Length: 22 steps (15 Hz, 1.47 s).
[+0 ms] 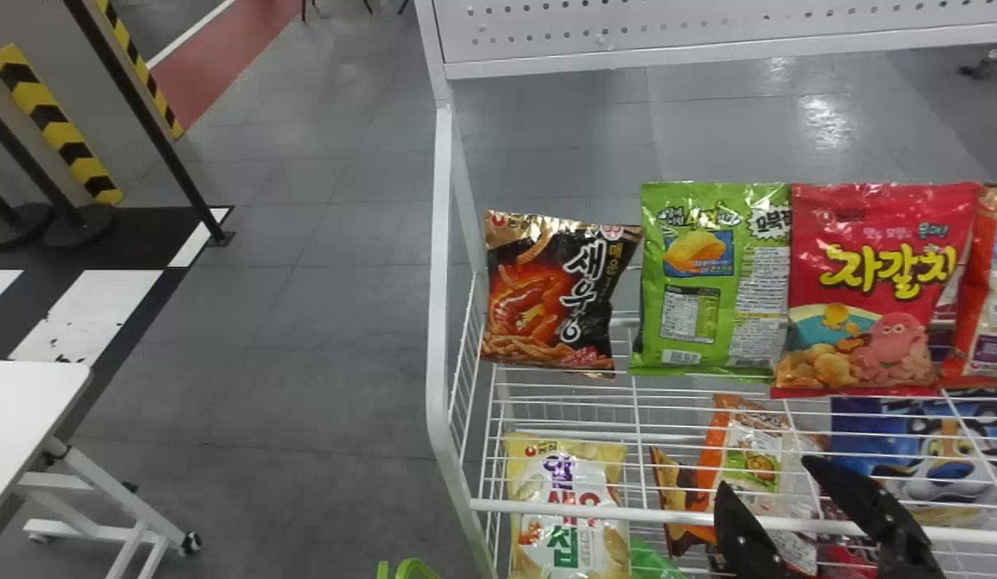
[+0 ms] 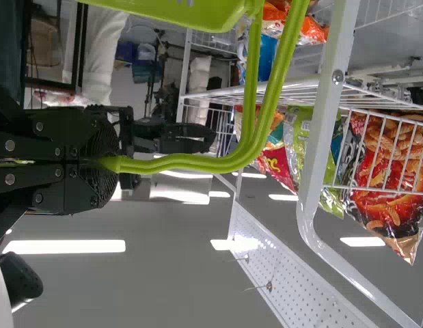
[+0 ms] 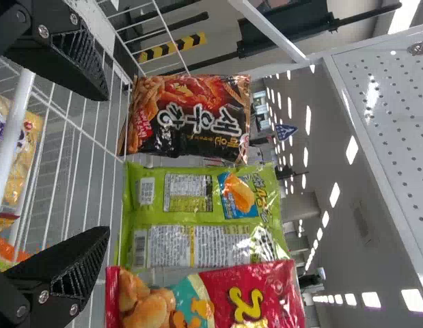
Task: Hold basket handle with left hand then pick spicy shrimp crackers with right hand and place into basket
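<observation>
One basket handle (image 2: 255, 130): held between the closed jaws of the left gripper (image 2: 105, 162); this part judged done.
Spicy shrimp crackers (image 1: 561, 293): standing at the left end of the wire shelf (image 1: 667, 516), beside a green chip bag (image 1: 711, 281); not picked.
Right gripper (image 3: 105, 164): jaws wide apart, nothing between them.
Outstanding: grasping the crackers, lifting them clear and placing them in the basket (image 2: 190, 12).
Progress: judged early, holding half only.
</observation>
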Motion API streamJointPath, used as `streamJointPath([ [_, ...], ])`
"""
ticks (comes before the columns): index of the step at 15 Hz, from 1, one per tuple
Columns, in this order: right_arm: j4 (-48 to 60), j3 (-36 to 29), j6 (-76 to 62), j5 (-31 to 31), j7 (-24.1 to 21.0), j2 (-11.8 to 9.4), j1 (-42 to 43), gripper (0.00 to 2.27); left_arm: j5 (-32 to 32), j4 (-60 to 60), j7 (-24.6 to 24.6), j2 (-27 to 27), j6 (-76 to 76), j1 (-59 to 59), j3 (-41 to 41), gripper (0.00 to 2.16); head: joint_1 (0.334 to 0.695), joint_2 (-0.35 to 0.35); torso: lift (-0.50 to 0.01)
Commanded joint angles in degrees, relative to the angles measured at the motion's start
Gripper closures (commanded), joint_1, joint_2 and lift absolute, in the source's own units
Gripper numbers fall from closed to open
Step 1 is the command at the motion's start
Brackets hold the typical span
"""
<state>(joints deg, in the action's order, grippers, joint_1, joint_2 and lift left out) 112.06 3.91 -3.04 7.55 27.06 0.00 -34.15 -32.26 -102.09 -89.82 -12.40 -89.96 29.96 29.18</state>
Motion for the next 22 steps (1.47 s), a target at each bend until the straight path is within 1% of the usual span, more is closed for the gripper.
streamJointPath([
  [1,-0.1,4.0,2.7,-1.2,-3.0,0.1,3.4,0.14,0.0,0.0,-0.7,0.0,-0.1,0.0,0.0,2.15,0.695,0.251,-0.010],
  [5,-2.6,9.1,4.6,-3.2,-10.0,0.1,9.8,0.14,0.1,0.0,-0.7,-0.2,-0.1,0.0,0.0,2.15,0.695,0.314,-0.010],
  [7,-4.9,12.3,4.9,-4.5,-14.0,0.1,13.4,0.14,0.1,0.0,-0.7,-0.2,-0.1,0.0,0.0,2.15,0.695,0.329,-0.010],
  [9,-7.0,14.6,5.1,-5.2,-17.1,0.1,16.4,0.14,0.1,0.0,-0.7,-0.3,-0.1,-0.2,0.0,2.15,0.695,0.350,-0.010],
  [11,-9.7,16.7,5.3,-5.5,-19.1,0.1,19.6,0.14,0.1,0.0,-0.7,-0.4,-0.1,-0.3,0.0,2.15,0.695,0.350,-0.010],
  [15,-15.3,19.3,6.9,-5.7,-21.9,0.1,26.1,0.13,0.3,0.0,-0.7,-0.5,-0.1,-0.6,0.0,2.15,0.695,0.350,-0.010],
  [20,-21.1,22.8,8.6,-5.4,-22.7,0.1,31.8,0.13,0.4,0.0,-0.7,-0.6,-0.1,-1.0,0.0,2.15,0.695,0.350,-0.010],
  [22,-23.3,23.1,8.5,-4.9,-23.5,0.1,33.6,0.13,0.4,0.0,-0.7,-0.8,-0.1,-1.0,0.0,2.15,0.695,0.350,-0.010],
])
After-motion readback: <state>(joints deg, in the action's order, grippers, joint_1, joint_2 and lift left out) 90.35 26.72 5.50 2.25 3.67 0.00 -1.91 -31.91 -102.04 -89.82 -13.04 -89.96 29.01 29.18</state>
